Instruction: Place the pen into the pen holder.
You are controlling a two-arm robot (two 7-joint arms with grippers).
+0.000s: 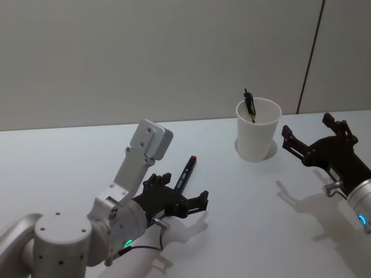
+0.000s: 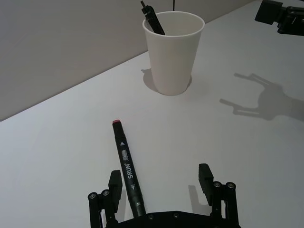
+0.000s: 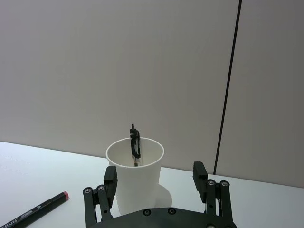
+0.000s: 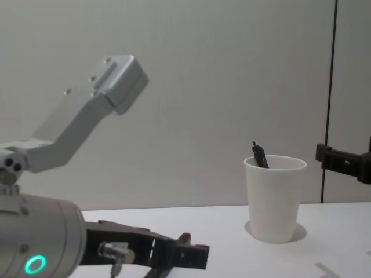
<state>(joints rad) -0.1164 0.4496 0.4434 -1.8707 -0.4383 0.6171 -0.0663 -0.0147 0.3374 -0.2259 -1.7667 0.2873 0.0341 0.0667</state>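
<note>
A black pen with a red tip lies flat on the white table; it also shows in the left wrist view. My left gripper is open and low over the table. The pen's back end lies between its fingers, close to one of them and not gripped. The pen holder, a white paper cup, stands upright at the back right with another black pen in it. My right gripper hovers open just right of the cup, facing it.
A grey wall rises right behind the table's far edge, with a dark vertical seam behind the cup. Bare tabletop lies between the pen and the cup.
</note>
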